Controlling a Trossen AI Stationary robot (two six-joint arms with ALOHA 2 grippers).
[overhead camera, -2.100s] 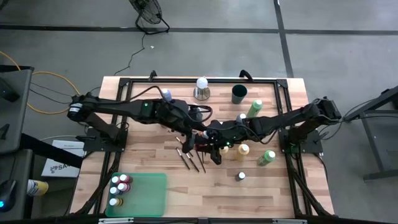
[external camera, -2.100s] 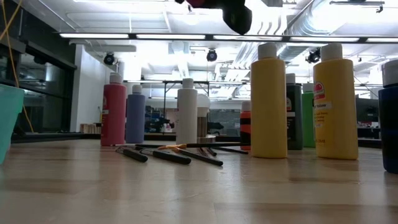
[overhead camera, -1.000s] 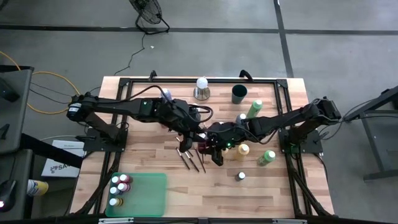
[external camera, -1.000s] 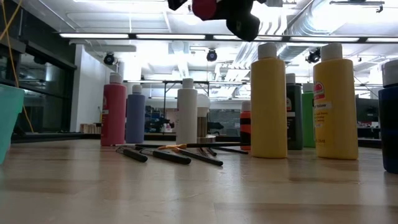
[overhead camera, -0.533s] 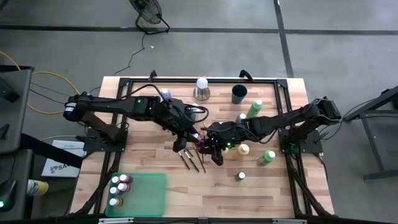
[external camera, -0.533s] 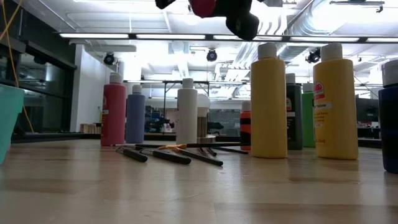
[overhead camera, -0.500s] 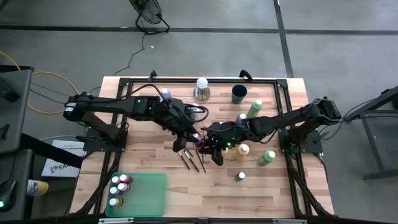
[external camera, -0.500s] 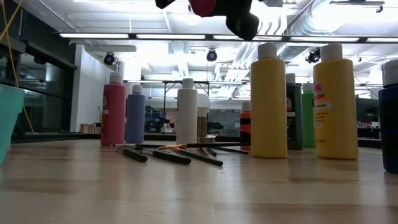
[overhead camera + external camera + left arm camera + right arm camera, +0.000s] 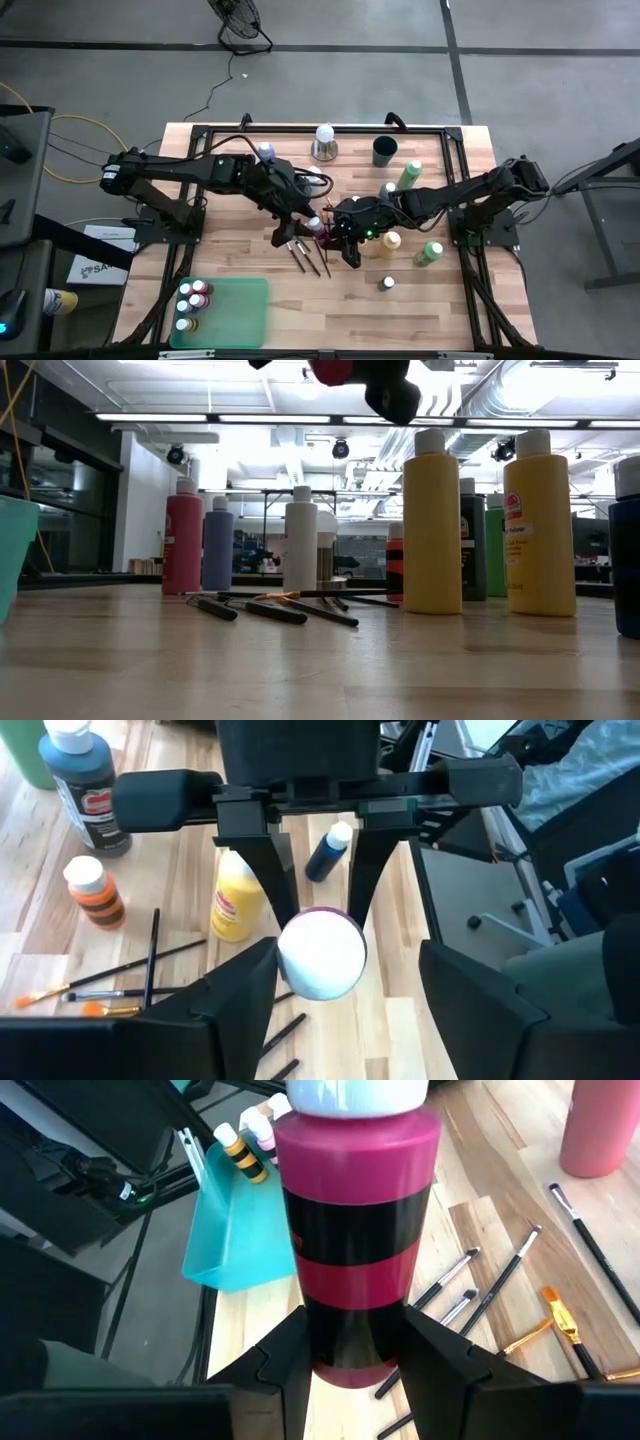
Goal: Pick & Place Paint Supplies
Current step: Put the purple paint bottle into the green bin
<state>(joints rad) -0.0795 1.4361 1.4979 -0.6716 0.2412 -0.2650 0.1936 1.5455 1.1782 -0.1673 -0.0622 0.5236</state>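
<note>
Right hand (image 9: 340,232) grips the magenta paint bottle (image 9: 355,1230) mid-counter (image 9: 440,300) over the brushes (image 9: 308,256) – left hand (image 9: 297,225), open, has drawn back a little, prob. for a handover.

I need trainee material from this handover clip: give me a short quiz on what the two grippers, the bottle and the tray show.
1. True or false: the right gripper holds the pink bottle up off the table.
2. The teal tray lies on: A) the left arm's side, B) the right arm's side, C) the table's middle.
3. Fill in: the left gripper, facing the bottle's white cap, is ___.
Key: 1 true; 2 A; 3 open.
</note>
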